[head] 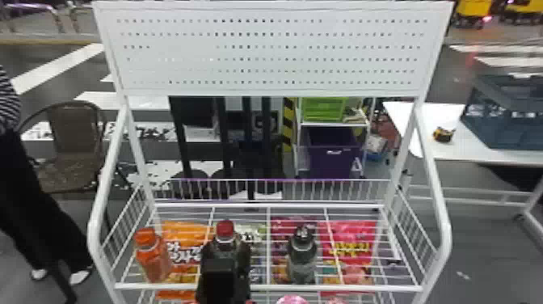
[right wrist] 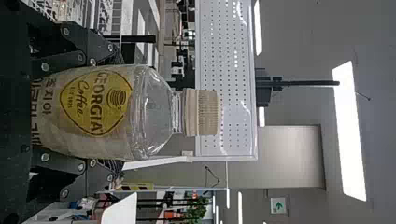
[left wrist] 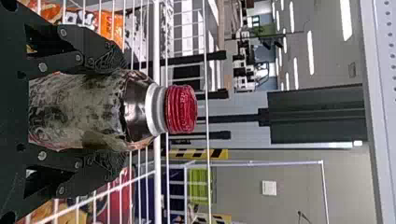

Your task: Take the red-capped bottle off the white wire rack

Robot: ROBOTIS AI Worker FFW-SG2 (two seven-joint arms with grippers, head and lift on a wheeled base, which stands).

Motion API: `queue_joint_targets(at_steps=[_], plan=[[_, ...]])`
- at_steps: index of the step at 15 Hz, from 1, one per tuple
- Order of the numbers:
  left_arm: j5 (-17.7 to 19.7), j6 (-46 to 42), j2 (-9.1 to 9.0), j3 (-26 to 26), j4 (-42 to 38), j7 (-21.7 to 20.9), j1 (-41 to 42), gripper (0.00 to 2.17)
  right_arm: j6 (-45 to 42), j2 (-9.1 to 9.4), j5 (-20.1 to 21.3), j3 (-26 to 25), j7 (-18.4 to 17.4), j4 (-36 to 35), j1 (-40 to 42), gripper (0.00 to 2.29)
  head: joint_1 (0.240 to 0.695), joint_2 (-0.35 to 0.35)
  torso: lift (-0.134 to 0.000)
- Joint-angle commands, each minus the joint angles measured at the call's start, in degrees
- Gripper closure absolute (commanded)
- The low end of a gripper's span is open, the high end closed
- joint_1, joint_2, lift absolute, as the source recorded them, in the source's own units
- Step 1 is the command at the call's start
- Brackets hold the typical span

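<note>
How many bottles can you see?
4: an orange bottle at the left end of the rack, a dark-capped bottle right of its middle, the red-capped bottle in the left pincer, a beige-capped bottle in the right pincer. More may be hidden.

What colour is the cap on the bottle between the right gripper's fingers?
Beige; the cap shows best in the right wrist view.

A lab-like indoor hall: ceiling lights (right wrist: 348, 116), crosswalk stripes (head: 56, 68), snack-stocked wire rack (head: 268, 288)
</note>
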Motion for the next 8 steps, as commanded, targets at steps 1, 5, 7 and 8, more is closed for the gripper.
queue_joint_targets(at_steps=[1,5,7,8], plan=[[-2.1,5.4,1.28,-0.1,-11.2,0.2,4.8,2.15,1.3,-0.02,0.0,-0.2,0.0,0.0,-0.4,1.38,0.499,0.0,0.0],[-4.5,12.5,5.94,1.2,-33.0,1.3,15.1,2.15,2.9,-0.11,0.0,-0.3,0.0,0.3,-1.3,1.38,0.499,0.0,0.0],[-6.0,16.2,7.52,3.9,-40.8,0.9,20.5,2.15,3.1,-0.11,0.0,-0.3,0.0,0.5,-1.5,1.38,0.499,0.0,0.0],[-6.0,16.7,8.31,5.5,-44.1,0.1,23.4,2.15,3.4,-0.11,0.0,-0.3,0.0,0.5,-1.6,1.38,0.499,0.0,0.0]])
